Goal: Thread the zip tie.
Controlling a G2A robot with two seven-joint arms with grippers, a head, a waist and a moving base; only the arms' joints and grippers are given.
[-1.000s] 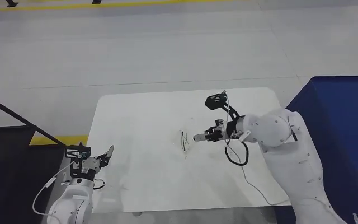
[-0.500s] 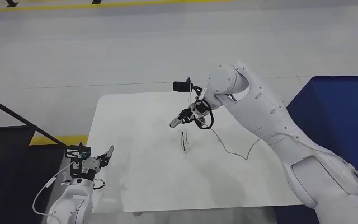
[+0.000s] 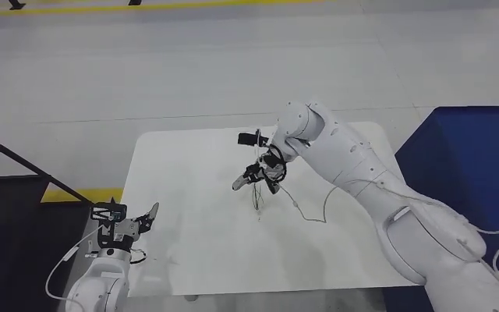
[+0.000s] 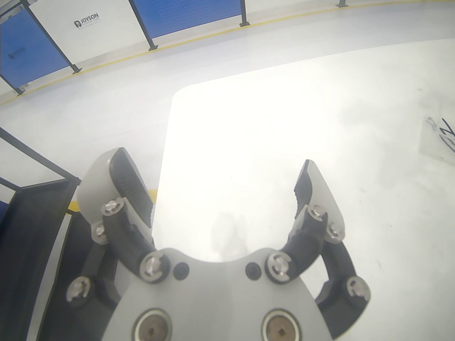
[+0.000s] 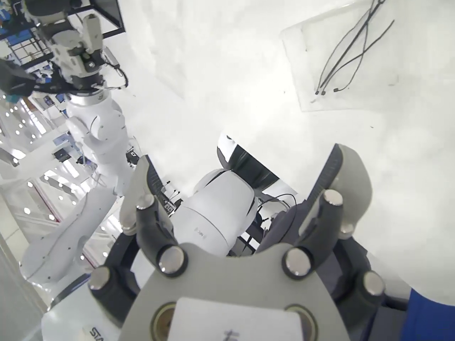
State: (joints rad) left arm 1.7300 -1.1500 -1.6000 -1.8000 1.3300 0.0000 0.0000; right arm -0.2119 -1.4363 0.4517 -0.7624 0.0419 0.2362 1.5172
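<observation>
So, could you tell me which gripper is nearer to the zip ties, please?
Right. The right gripper is over the middle of the table, just beside the zip ties; the left gripper is far off at its left edge.

Zip ties (image 5: pixel 350 48): at least three; clear sheet (image 5: pixel 384 83): one; table (image 3: pixel 187 234): one.

Zip ties (image 4: pixel 447 132) cut by left wrist view edge; too small to count in top view.
</observation>
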